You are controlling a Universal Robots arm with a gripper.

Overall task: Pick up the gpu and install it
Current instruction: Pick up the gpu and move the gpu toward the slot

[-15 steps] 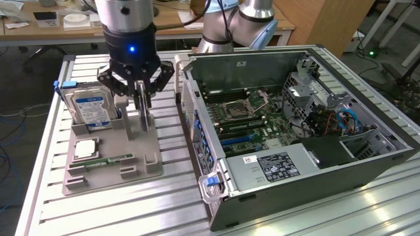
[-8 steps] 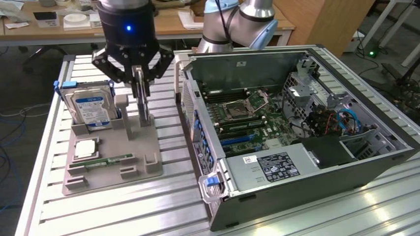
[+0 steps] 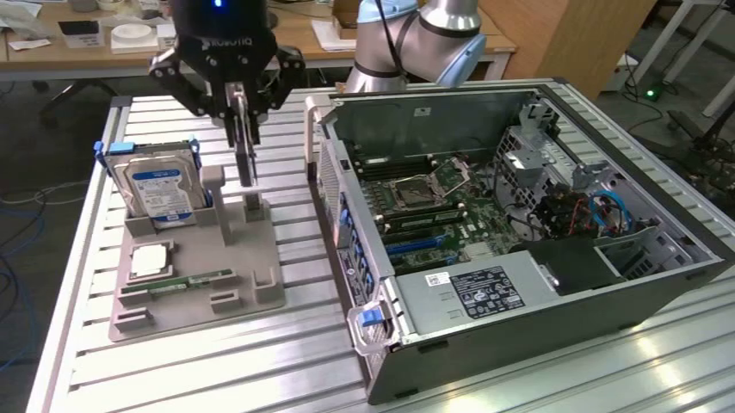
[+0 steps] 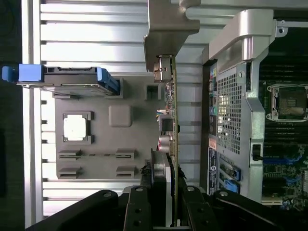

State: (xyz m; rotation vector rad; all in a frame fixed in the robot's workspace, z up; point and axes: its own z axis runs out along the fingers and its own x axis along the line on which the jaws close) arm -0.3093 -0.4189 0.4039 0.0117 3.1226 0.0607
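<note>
On the slatted metal table (image 3: 299, 344), exterior view: grey parts holder (image 3: 247, 292) towards the exterior view's left, open computer case (image 3: 643, 284) towards its right.
Gripper: black gripper (image 3: 243, 116) hangs over the back of the holder. The lettering on its body is upright and reads ROBOTIQ.
Jaws: closed on the upper end of the gpu, one finger on each face.
Gpu: gpu (image 3: 247, 163) held upright, seen edge-on, above a slotted post of the holder. Can't tell whether its lower end touches the post.
Hard drive: hard drive (image 3: 161, 194) stands in a blue frame on the holder. Blue-white label, print too small to read.
Other parts on holder: square silver processor (image 3: 150, 258), with a narrow green memory stick (image 3: 189, 281) standing on its long edge near it.
Case: motherboard (image 3: 436, 206) exposed. Power supply (image 3: 483, 288) carries a black label with unreadable white print.
Wrist view, grip: black fingers (image 4: 137, 211) clamp the gpu (image 4: 171, 120) from both sides.
Bracket: silver end bracket (image 4: 168, 29) at the end of the card away from the gripper.
Below the card: holder (image 4: 98, 149), processor (image 4: 75, 128), and the hard drive (image 4: 62, 77) seen edge-on.
Case side: perforated metal panel (image 4: 231, 110) near the card, with an open processor socket (image 4: 288, 103) beyond it. No writing legible.
</note>
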